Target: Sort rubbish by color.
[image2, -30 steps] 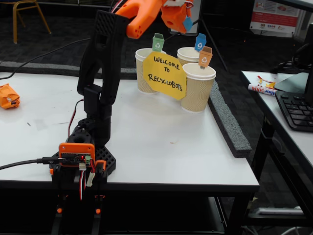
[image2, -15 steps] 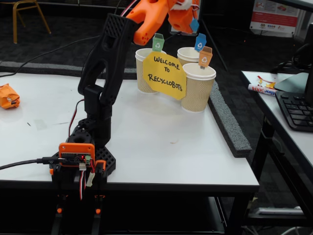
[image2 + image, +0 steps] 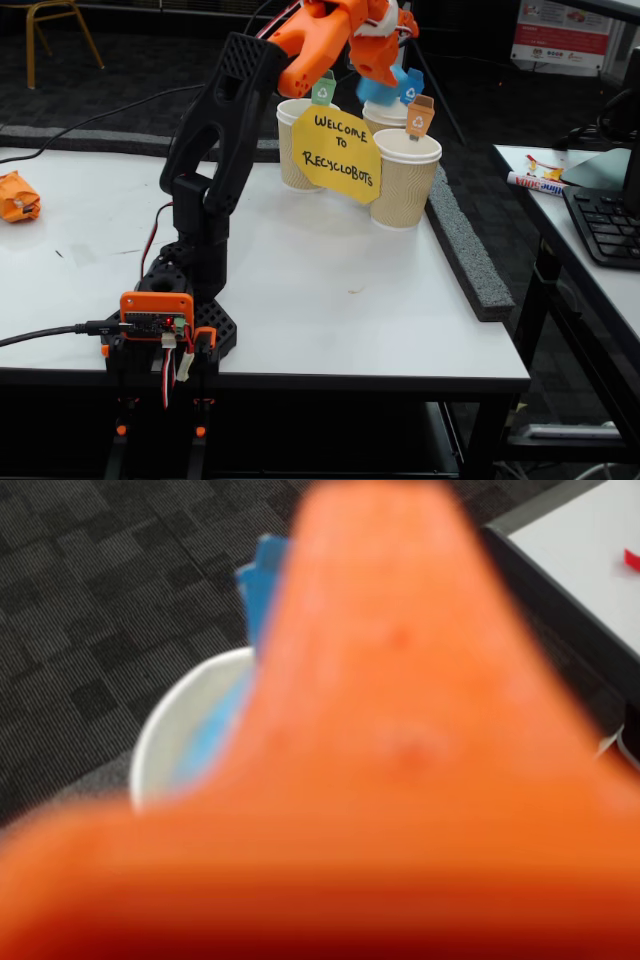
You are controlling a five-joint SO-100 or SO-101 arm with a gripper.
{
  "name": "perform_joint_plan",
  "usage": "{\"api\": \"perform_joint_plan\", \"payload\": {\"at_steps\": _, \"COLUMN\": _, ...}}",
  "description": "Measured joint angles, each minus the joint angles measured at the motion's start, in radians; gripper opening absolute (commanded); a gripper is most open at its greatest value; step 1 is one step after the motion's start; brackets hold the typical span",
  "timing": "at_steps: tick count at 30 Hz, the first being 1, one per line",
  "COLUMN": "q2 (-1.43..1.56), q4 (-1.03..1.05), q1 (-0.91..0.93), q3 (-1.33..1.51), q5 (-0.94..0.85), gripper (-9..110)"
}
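In the fixed view my gripper [image 3: 386,66] hangs over the back paper cup [image 3: 388,112], the one with the blue tag [image 3: 410,87]. The light blue rubbish wad [image 3: 372,91] sits just under the fingers at that cup's mouth. Whether the fingers still pinch it is unclear. In the wrist view one blurred orange finger [image 3: 400,760] fills most of the frame. Beside it the white cup rim [image 3: 148,755] shows, with a blue blur, the wad [image 3: 212,735], inside it. An orange rubbish wad [image 3: 18,196] lies at the table's far left.
Two more paper cups stand in front: one with a green tag [image 3: 293,150] and one with an orange tag [image 3: 405,185]. A yellow sign [image 3: 336,152] leans on them. A second table with a keyboard [image 3: 605,225] stands to the right.
The arm has reached further forward and lowered the gripper from above the cups down to the blue-tagged cup. The blue wad now shows lower, at the cup's mouth.
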Motion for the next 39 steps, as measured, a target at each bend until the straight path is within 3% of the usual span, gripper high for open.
{"api": "perform_joint_plan", "payload": {"at_steps": 8, "q2": -0.008, "q4": 0.0, "q1": 0.0, "q3": 0.0, "q5": 0.0, "gripper": 29}}
{"api": "perform_joint_plan", "payload": {"at_steps": 16, "q2": -0.008, "q4": 0.084, "q1": 0.0, "q3": -0.061, "q5": 0.0, "gripper": 4}}
{"api": "perform_joint_plan", "payload": {"at_steps": 21, "q2": 0.0, "q4": 0.156, "q1": 0.0, "q3": -0.064, "q5": 0.0, "gripper": 1}}
{"api": "perform_joint_plan", "payload": {"at_steps": 28, "q2": 0.232, "q4": 0.172, "q1": 0.0, "q3": 0.198, "q5": 0.0, "gripper": 0}}
{"api": "perform_joint_plan", "payload": {"at_steps": 39, "q2": 0.864, "q4": 0.167, "q1": 0.0, "q3": 0.77, "q5": 0.0, "gripper": 0}}
